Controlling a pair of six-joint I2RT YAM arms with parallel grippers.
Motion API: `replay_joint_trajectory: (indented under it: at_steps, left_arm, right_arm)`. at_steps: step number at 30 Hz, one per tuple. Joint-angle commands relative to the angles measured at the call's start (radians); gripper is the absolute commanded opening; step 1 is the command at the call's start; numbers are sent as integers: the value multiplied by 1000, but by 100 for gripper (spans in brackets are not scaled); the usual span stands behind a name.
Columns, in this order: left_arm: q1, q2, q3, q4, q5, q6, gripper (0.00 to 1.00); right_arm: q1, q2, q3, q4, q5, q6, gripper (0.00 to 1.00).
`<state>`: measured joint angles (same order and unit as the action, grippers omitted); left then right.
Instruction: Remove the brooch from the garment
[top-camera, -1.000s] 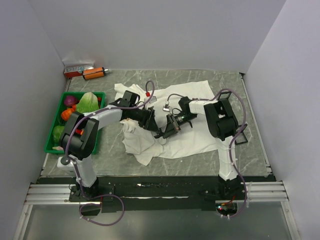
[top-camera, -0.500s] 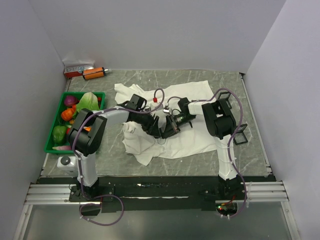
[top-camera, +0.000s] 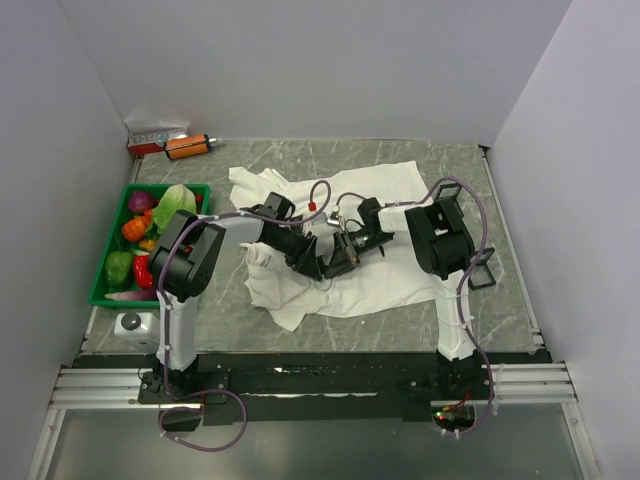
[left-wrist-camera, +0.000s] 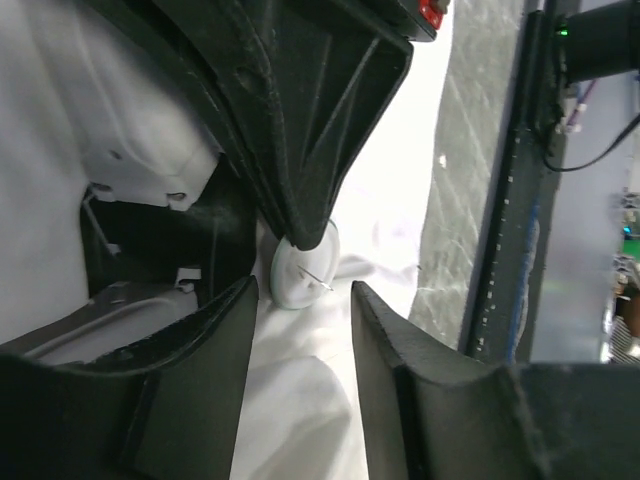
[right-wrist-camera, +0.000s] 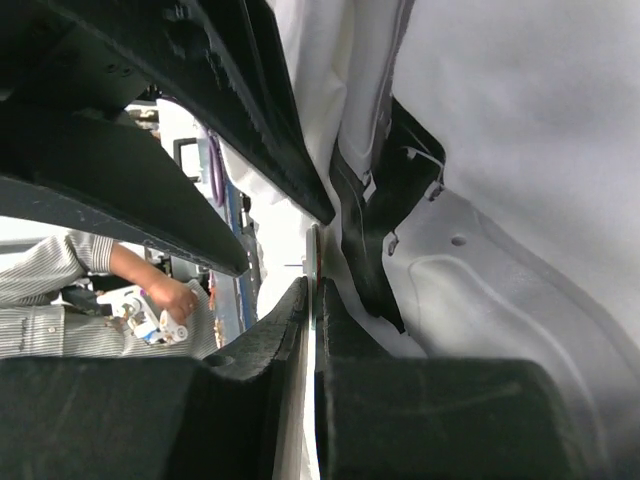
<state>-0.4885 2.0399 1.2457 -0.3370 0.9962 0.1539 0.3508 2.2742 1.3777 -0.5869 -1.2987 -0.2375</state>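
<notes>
The white garment (top-camera: 390, 280) lies spread on the table. The brooch (left-wrist-camera: 305, 268) is a small round disc; its pale face with a thin metal pin shows in the left wrist view. My right gripper (right-wrist-camera: 313, 290) is shut on it, and the disc (right-wrist-camera: 315, 250) stands edge-on past the fingertips. My left gripper (left-wrist-camera: 304, 300) is open just below the disc, its fingers either side of a fold of garment (left-wrist-camera: 300, 400), touching neither. In the top view both grippers, left (top-camera: 317, 267) and right (top-camera: 331, 264), meet tip to tip over the garment's middle; the brooch is hidden there.
A green crate (top-camera: 100, 292) of toy vegetables stands at the left. An orange-and-black cylinder (top-camera: 186, 147) and a small box (top-camera: 155, 134) lie at the back left. A small white device (top-camera: 130, 322) sits by the left arm's base. A black clip (top-camera: 481, 273) lies right of the garment.
My left gripper has come down over the garment, close to the right gripper's tips. The right gripper has barely moved.
</notes>
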Motion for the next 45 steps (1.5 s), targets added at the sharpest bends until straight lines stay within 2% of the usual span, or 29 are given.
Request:
replay_joint_trajectory:
  at_steps: [1, 13, 26, 45]
  left_arm:
    - [1, 22, 44, -39, 107, 29, 45]
    - [1, 91, 86, -83, 125, 55, 38]
    - [-1, 131, 124, -106, 131, 72, 33]
    - [-39, 131, 95, -33, 32, 58, 26]
  right_arm:
    - [5, -54, -14, 25, -17, -46, 0]
    - [4, -62, -25, 18, -54, -77, 0]
    - [4, -47, -12, 16, -50, -56, 0]
    - [5, -36, -6, 9, -59, -56, 0]
